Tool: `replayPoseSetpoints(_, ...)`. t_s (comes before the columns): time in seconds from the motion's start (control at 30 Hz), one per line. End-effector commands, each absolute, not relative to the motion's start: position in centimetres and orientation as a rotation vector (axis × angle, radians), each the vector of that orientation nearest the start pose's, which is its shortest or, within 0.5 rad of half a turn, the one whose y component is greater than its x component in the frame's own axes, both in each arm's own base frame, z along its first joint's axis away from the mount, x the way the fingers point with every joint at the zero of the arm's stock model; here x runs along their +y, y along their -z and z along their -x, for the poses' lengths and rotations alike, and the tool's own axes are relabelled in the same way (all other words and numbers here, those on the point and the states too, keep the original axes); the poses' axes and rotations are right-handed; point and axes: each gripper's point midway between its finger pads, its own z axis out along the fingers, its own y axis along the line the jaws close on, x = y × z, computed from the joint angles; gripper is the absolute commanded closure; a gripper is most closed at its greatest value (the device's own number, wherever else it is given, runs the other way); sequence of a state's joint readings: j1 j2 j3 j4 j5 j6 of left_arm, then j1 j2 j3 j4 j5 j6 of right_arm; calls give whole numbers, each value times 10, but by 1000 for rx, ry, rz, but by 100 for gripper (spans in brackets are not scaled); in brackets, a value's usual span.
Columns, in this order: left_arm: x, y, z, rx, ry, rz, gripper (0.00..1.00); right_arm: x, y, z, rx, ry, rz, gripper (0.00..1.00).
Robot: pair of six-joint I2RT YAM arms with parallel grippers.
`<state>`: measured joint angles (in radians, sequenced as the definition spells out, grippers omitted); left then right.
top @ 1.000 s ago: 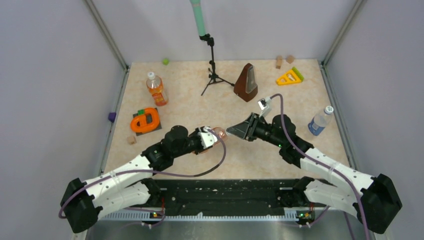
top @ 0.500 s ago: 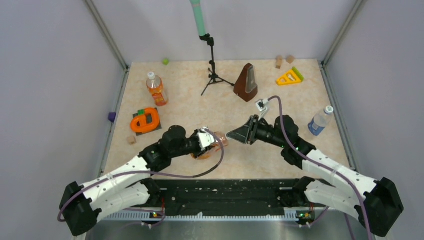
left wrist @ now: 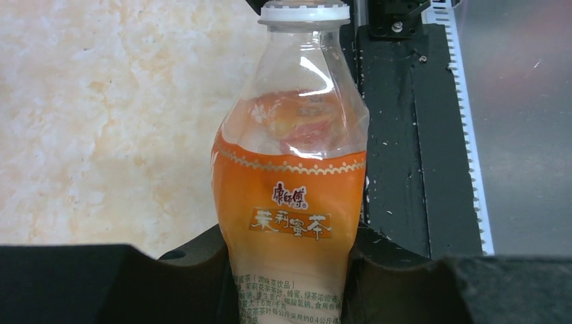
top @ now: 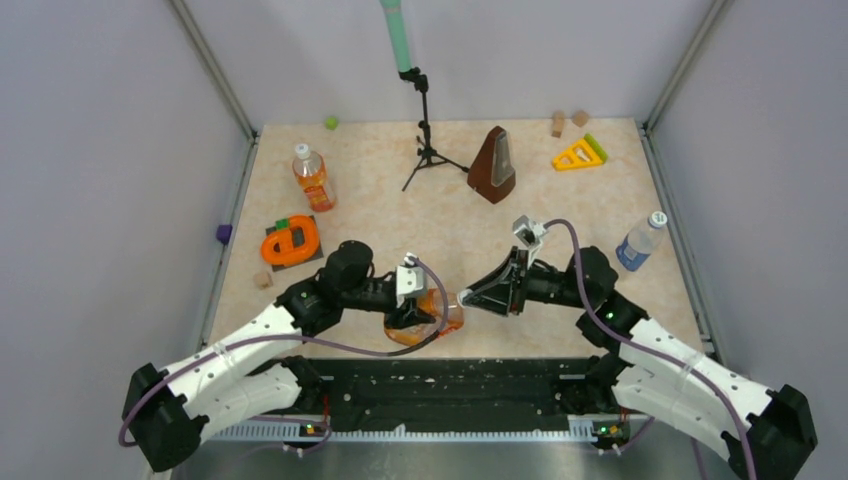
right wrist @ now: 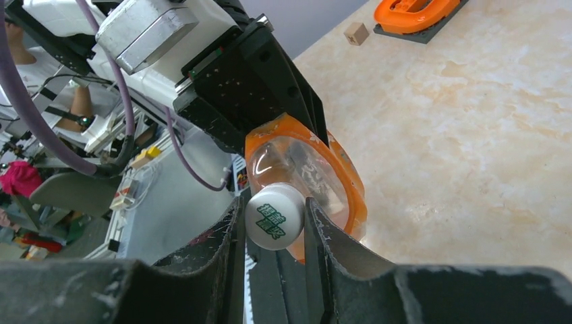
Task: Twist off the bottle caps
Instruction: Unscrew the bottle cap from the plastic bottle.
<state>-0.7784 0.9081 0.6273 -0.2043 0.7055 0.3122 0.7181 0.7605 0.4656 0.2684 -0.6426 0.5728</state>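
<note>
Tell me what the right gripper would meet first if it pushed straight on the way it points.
The right gripper is shut on the white cap; straight on lies the squat orange bottle, then probably the left gripper holding its body.

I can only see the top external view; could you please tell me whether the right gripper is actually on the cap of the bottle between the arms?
Observer: Yes. The right wrist view shows the right gripper closed on the white cap, a finger on each side.
Operator: Thanks. And the other arm's grip?
Observer: The left wrist view shows the left gripper clamped on the orange bottle's lower body, under the lettering.
Operator: Is the cap seated?
Observer: It sits on the neck; how loose, I cannot tell.
</note>
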Motion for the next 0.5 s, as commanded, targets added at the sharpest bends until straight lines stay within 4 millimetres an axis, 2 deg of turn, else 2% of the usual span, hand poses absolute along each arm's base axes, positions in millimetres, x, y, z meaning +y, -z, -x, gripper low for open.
replayPoseSetpoints(0.0,-289,-233,-121,1231,1084,-1433,100,278,-237,-131,1674,-1436,713,73)
replayPoseSetpoints(0.1,-289,-223,-150,1322,957,-1340,100,278,-237,-139,1699,-1417,669,53)
replayPoseSetpoints(0.13,-288,-218,-159,1346,911,-1315,100,278,-238,-145,1711,-1394,635,50)
replayPoseSetpoints(0.23,-284,-203,-182,1410,785,-1275,100,276,-238,-157,1746,-1349,559,44)
replayPoseSetpoints(0.33,-277,-187,-194,1489,704,-1272,100,272,-242,-165,1757,-1316,493,41)
replayPoseSetpoints(0.47,-269,-183,-210,1554,599,-1217,100,268,-248,-170,1749,-1304,430,38)
